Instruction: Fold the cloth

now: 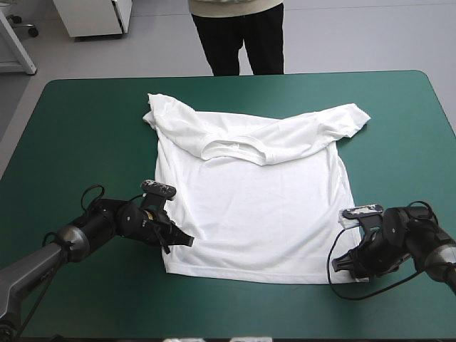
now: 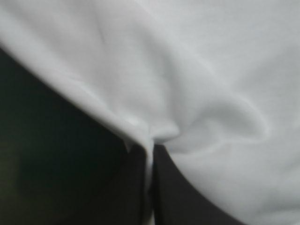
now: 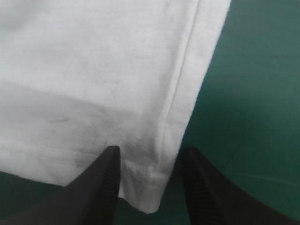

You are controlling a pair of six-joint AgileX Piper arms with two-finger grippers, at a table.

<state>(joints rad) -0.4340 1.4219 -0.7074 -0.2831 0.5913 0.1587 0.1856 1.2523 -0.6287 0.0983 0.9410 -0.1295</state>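
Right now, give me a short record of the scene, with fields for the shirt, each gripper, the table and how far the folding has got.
T-shirt: white, spread flat, collar toward the table's far edge
left gripper: shut on the T-shirt's side edge, close to the hem
right gripper: open, one finger on each side of the T-shirt's near corner
table: teal-green cover
fold: not yet begun

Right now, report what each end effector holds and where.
The left end effector is shut on the T-shirt, pinching its side edge near the hem. The right end effector is open, astride the other hem corner, holding nothing.
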